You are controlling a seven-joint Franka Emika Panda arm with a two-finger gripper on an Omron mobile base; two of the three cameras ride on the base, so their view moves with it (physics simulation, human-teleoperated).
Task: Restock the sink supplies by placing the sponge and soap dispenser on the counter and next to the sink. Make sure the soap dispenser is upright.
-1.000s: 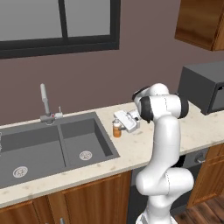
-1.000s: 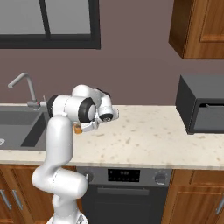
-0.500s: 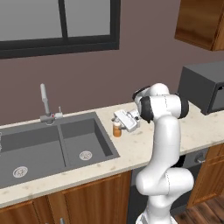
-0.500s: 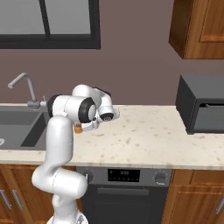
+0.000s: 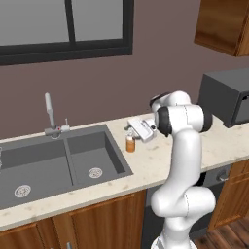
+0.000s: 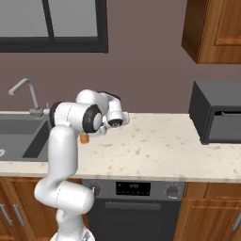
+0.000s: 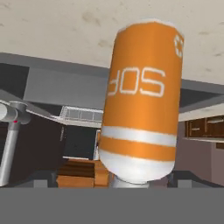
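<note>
One cream-beige speckled stone tabletop (image 5: 160, 163) over brown wooden cabinets, running from the sink side to the right edge under a dark microwave.

One dark grey double-basin sink (image 5: 58, 163), recessed at the left of the tabletop: two basins, two round metal drains, one in each. Nothing else can be made out in either basin. One tall grey faucet (image 5: 49, 113) at the sink's rear rim.

One orange-amber cylindrical soap dispenser (image 5: 130, 143), standing upright on the tabletop just beside the sink's right rim, toward the back edge. In the hand view (image 7: 142, 100) it appears inverted and close up: white lettering, one pale band, pale pump end toward the bottom of that view.

One two-finger hand (image 5: 137, 130) on a white arm, at the dispenser's top, its fingers standing wide apart and holding nothing. Whether a finger touches the pump cannot be told. From the right base view the arm's elbow covers most of the bottle; only an orange sliver (image 6: 84, 138) shows.

One dark box-shaped microwave (image 6: 217, 110) at the right end of the tabletop, well apart from the bottle. One dark-fronted oven (image 6: 134, 190) with round knobs below the front edge.
</note>
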